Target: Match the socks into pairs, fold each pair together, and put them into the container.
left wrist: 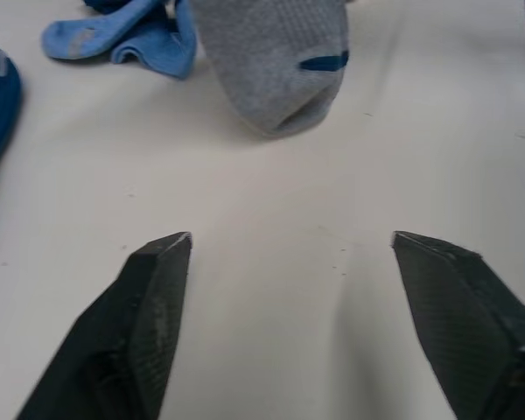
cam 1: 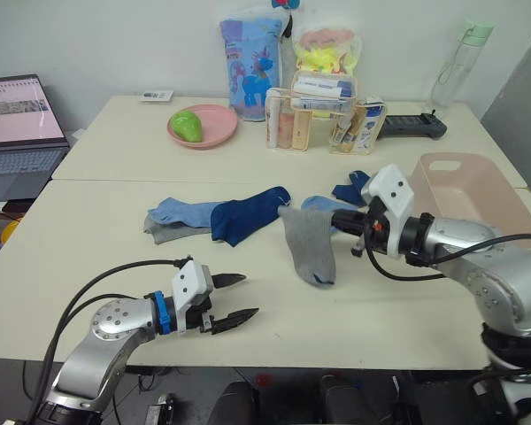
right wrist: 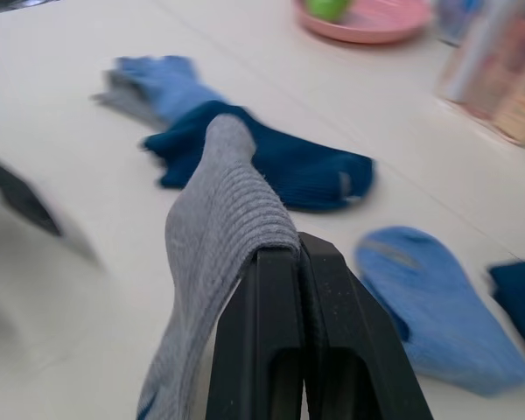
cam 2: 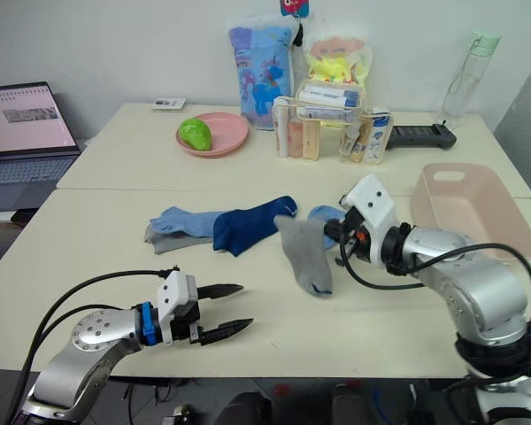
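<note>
I see the grey sock (cam 1: 309,243) at tabletop (cam 1: 106,266) centre, cuff pinched tight by my right hand (right wrist: 293,262); navy sock (cam 1: 248,212) at its 9 o'clock, light blue sock (cam 1: 181,211) beyond; container (cam 1: 478,190) at 3 o'clock; left hand (cam 1: 234,299) at 7 o'clock, fingers spread, gripping nothing.

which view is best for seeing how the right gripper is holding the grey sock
The right wrist view: the right gripper is shut on the cuff of the grey sock. Both eye views show the sock hanging from the gripper; the left wrist view shows its toe.
</note>
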Robot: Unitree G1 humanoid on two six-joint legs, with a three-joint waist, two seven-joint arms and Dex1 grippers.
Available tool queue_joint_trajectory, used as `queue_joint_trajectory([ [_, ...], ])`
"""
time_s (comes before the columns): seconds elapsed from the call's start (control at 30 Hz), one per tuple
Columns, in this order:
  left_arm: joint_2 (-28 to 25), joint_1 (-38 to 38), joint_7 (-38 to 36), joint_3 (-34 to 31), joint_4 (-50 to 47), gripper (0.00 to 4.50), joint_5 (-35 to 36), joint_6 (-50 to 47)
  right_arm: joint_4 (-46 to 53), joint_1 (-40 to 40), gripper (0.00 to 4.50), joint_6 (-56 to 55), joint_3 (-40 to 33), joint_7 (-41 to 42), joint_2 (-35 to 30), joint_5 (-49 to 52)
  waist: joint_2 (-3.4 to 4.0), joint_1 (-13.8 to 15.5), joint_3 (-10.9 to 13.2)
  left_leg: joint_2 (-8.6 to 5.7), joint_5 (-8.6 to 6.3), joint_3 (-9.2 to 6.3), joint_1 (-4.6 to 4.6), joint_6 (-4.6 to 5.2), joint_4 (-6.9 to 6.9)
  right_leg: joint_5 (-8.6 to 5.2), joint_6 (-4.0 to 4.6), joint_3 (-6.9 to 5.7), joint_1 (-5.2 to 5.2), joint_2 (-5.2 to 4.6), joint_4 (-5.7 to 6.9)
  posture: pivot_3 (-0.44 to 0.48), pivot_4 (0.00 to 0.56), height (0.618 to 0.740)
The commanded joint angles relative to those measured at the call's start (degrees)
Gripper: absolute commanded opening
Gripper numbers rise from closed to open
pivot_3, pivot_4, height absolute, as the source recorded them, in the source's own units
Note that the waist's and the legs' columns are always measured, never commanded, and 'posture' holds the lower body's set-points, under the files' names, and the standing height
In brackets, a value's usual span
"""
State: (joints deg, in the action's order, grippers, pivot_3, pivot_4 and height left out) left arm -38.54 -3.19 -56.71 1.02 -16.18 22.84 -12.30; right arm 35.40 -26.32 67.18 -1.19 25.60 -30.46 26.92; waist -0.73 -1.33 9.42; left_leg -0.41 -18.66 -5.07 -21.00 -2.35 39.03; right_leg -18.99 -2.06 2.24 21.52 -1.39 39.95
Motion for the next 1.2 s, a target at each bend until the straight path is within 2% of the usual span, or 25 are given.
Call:
queue_joint_trajectory([
  [0.03,0.74,1.75,0.4,-0.73,-0.85,4.49,1.24,-0.56,3.25,1.41,0.0,0.04,-2.29,-2.51,-2.17,-1.68,0.03,0.0,0.02,-0.01,0.0,0.03,-0.01,0.0,0.0,0.0,0.0,0.02,0.02,-0.01,-0.01,0.0,0.15,0.703],
  [0.27,3.96,3.74,0.97,1.6,-2.69,4.49,3.19,-4.01,7.13,0.67,0.0,-5.47,2.12,-1.67,-4.74,-2.85,0.04,-0.8,0.01,0.05,0.0,0.11,0.03,0.01,-0.02,0.0,0.0,0.06,0.05,0.06,0.05,0.0,0.15,0.703],
  [0.5,8.3,4.84,5.22,3.2,-4.63,4.49,3.1,-5.98,8.61,0.28,0.0,-10.96,3.46,-3.4,0.77,-2.95,0.04,-0.5,0.01,0.05,0.0,0.09,0.02,0.01,-0.01,0.0,-0.01,0.06,0.03,0.07,0.04,0.0,0.15,0.703],
  [0.7,15.72,4.6,12.93,8.63,-4.59,4.49,-3.38,-1.93,7.22,-0.94,0.0,-7.34,4.83,-8.1,6.2,-3.52,0.04,-0.46,0.01,0.03,0.0,0.09,0.02,0.0,0.0,0.0,-0.01,0.07,0.03,0.05,0.03,0.0,0.15,0.703],
  [0.8,18.03,5.15,15.34,7.67,-2.84,4.49,-4.31,-0.28,6.73,-2.65,0.0,-7.58,7.15,-8.44,6.47,-4.54,0.04,-0.5,0.01,0.04,0.0,0.09,0.03,0.0,0.0,0.01,0.0,0.08,0.04,0.06,0.05,0.0,0.15,0.703],
  [0.9,17.81,4.96,16.03,5.6,-1.72,4.49,-5.18,2.77,5.99,-4.53,0.0,-9.99,9.51,-8.3,7.13,-5.77,0.05,-0.64,0.01,0.04,0.01,0.13,0.04,0.0,0.0,0.01,0.0,0.1,0.12,0.07,0.13,0.0,0.15,0.703],
  [1.03,16.45,3.38,16.02,3.05,-0.58,4.49,-5.49,5.24,4.68,-4.5,0.0,-10.04,9.06,-9.92,11.1,-5.32,0.05,-0.53,0.0,0.07,0.01,0.1,0.0,0.0,-0.03,0.01,0.0,0.07,0.14,0.08,0.07,0.0,0.15,0.703],
  [1.2,13.58,0.88,14.61,1.68,-1.45,4.49,-5.37,6.3,3.53,2.34,0.0,-8.71,5.81,-15.91,13.1,-8.88,-0.06,-0.13,-0.06,0.02,0.01,0.12,-0.03,0.0,-0.02,0.01,0.0,0.09,0.16,0.03,0.04,0.0,0.15,0.703],
])
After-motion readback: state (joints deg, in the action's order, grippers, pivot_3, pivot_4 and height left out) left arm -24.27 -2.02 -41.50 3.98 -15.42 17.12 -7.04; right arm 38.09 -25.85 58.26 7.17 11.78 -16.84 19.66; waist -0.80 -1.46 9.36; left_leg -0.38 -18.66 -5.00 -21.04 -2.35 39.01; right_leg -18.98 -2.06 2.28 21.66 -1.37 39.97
